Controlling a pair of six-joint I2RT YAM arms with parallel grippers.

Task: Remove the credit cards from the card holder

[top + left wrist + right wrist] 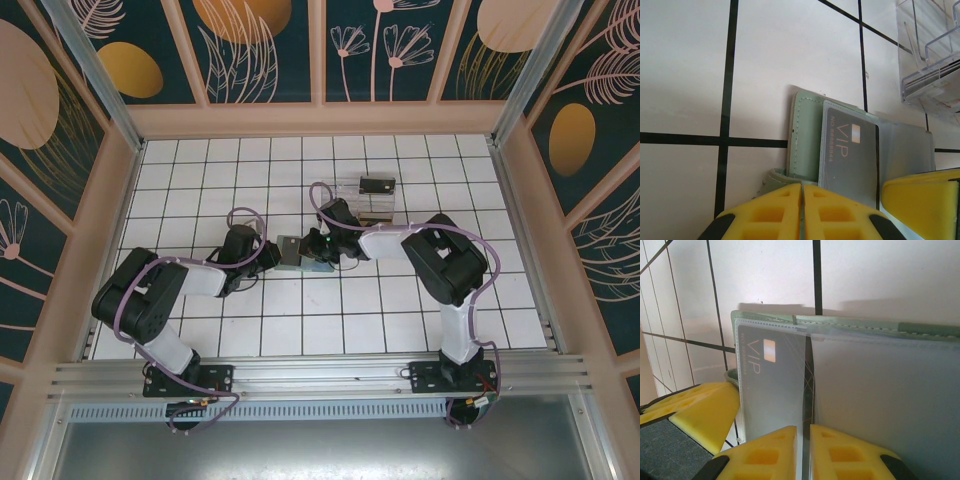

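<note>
Currently the left arm [190,278] rises from its base at the near left edge of the desk [200,170], folds at a raised elbow over the left side, and runs its forearm low and to the right toward the centre. The left jaws are closed: in the left wrist view the two yellow fingers [765,215] meet with only a thin seam between them, and a curled green edge of the card holder [805,130] runs in between them.

The card holder [297,252] lies open and flat on the white tiles at mid-desk, between the two wrists. A grey credit card [852,160] marked "VIP" sits inside a clear sleeve [880,400] on the holder.

The right jaws are slightly open. In the right wrist view their fingers [845,455] are over the holder, close to the edge of the card [767,385]; the card itself is not yet caught. The right arm [395,243] reaches leftward from a bent elbow right of centre, above its base at the near right edge.

A clear plastic tray [360,210] stands just beyond the right wrist, with a small black box [378,185] in it.
</note>
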